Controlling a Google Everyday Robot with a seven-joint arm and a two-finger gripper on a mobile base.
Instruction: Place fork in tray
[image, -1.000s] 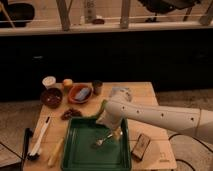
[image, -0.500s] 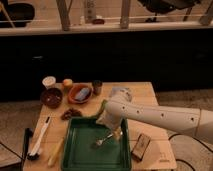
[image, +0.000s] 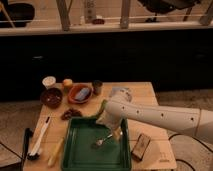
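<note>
The dark green tray (image: 75, 150) lies on the wooden table at the front, in the middle. The small silvery fork (image: 101, 141) is over the tray's floor right of its middle, head low and to the left, handle slanting up to the right. My gripper (image: 115, 131) is at the end of the white arm that comes in from the right. It hangs over the tray's right half at the upper end of the fork's handle. Whether it touches the handle does not show.
A long white-handled brush (image: 39, 142) and a pale yellowish stick (image: 56, 152) lie left of the tray. An orange-brown bowl (image: 80, 93), a dark red bowl (image: 51, 98), a white cup (image: 49, 81) and a dark cup (image: 97, 87) stand behind. A brown box (image: 140, 147) lies to the right.
</note>
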